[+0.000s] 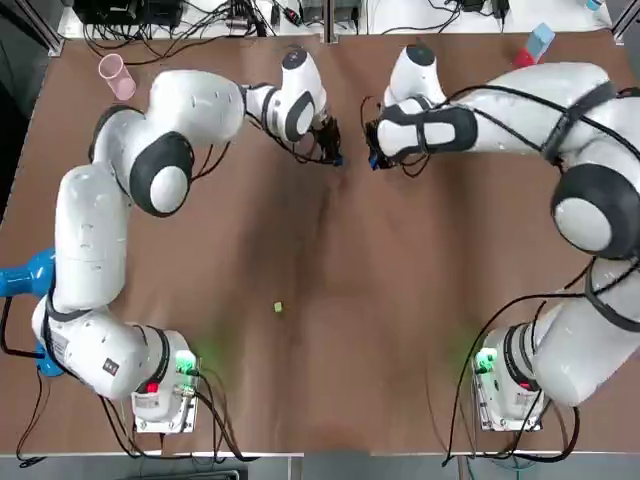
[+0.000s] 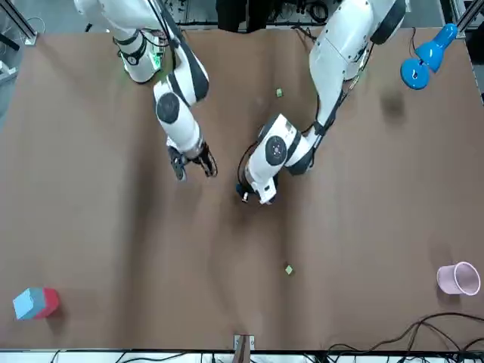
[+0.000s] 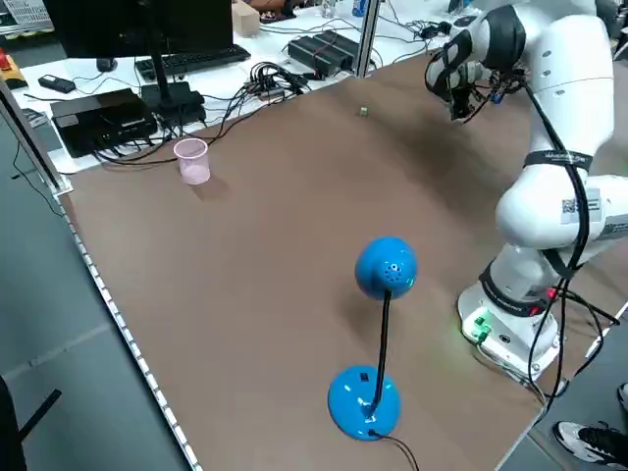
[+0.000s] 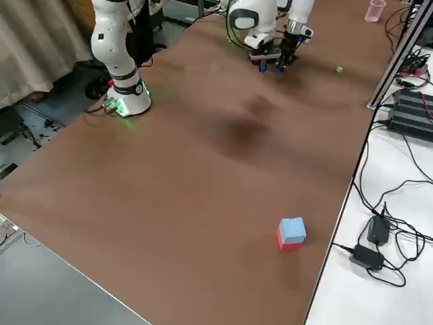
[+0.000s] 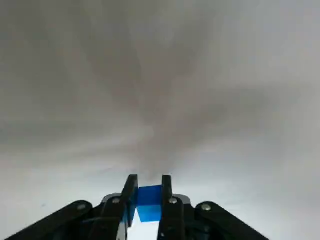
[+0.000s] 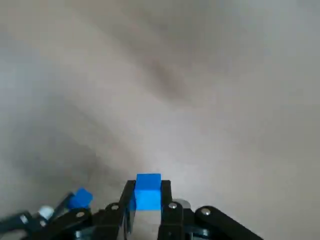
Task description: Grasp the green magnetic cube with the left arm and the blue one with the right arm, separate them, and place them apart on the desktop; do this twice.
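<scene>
Left wrist view: left gripper (image 5: pixel 149 181) has both fingers (image 5: pixel 131 192) clamped on opposite faces of blue cube A (image 5: pixel 149 205). The cube sits deep between the pads and no part of it clears the tips.

- Note: the task assigns green to this arm, but the piece held here is blue.

Right wrist view: right gripper (image 6: pixel 148 186) is closed the same way on blue cube B (image 6: pixel 148 192), which pokes a little past the fingertips.

- Squeezing flat faces looks deliberate, so magnetic pull cannot twist a cube out of the pads.
- The two sets of fingertips are near each other with bare desktop (image 1: pixel 330 250) between them. The cubes do not touch.
- Judgement: the pair is separated. The gap is small, so widening it before release would stop them snapping back together.
- Both grippers are well above the desktop. Neither cube touches it.

Outward from the fingers:

- Green cube 1 (image 1: pixel 278 308) lies well clear of the tips, on the arm-base side.
- Green cube 2 (image 2: pixel 288 269) lies beyond the tips on the opposite side.
- The two green cubes are well apart, likely far enough not to attract each other.
- Farther out, away from the work, are a pink cup (image 1: pixel 116 76), a blue lamp (image 3: pixel 385 270) and a red-and-blue block (image 4: pixel 291 233).
</scene>
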`<action>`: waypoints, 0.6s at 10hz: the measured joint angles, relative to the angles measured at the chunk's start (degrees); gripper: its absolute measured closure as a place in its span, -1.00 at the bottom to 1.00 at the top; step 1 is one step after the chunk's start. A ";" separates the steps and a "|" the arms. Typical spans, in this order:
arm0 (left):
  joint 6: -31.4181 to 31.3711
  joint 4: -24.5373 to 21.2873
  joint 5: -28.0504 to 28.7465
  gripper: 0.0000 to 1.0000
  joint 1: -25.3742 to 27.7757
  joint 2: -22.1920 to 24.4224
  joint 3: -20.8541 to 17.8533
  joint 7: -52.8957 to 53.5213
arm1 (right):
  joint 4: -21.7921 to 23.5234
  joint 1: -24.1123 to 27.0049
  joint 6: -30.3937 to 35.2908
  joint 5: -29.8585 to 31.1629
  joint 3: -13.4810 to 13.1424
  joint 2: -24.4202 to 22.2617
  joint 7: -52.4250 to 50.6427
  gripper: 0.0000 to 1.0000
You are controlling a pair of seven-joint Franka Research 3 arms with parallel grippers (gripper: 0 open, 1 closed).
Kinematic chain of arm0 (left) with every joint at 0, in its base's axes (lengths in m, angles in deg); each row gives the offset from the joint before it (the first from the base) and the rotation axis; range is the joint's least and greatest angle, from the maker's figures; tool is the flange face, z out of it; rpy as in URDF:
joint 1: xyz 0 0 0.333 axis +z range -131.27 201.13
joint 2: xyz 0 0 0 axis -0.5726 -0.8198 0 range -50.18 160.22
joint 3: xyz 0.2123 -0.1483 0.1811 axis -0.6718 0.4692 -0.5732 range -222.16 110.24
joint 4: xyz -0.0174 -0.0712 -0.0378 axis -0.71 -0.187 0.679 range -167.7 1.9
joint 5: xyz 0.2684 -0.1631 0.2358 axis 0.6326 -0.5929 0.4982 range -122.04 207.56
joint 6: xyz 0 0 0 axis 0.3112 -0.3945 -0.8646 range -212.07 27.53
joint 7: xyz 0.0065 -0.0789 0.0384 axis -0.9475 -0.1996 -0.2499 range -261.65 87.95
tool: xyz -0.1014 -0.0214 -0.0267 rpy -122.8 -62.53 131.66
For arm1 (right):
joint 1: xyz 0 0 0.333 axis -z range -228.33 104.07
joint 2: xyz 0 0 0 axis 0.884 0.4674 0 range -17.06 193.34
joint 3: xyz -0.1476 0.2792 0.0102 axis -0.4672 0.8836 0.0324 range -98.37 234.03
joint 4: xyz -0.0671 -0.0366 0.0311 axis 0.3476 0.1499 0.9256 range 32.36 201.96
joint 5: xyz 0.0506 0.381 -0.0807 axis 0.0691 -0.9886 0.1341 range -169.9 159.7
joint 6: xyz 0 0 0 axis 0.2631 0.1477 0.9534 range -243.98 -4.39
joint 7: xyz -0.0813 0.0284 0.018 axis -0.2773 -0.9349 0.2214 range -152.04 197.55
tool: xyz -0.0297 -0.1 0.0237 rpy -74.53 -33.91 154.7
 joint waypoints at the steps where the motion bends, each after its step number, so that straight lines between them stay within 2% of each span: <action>1: -0.37 0.32 -0.74 0.54 -2.38 -0.06 -0.01 -0.07 | 2.70 -2.18 0.02 0.01 0.23 -1.12 -2.37 0.52; 4: -2.91 1.58 -1.12 0.54 -6.12 -0.98 -0.25 -0.82 | 9.43 -10.49 -0.94 0.02 0.62 -1.95 -6.00 0.52; 6: -3.64 1.75 -1.12 0.43 -6.15 -2.00 -0.67 -0.62 | 12.24 -15.66 -1.47 0.02 0.70 -2.86 -6.49 0.52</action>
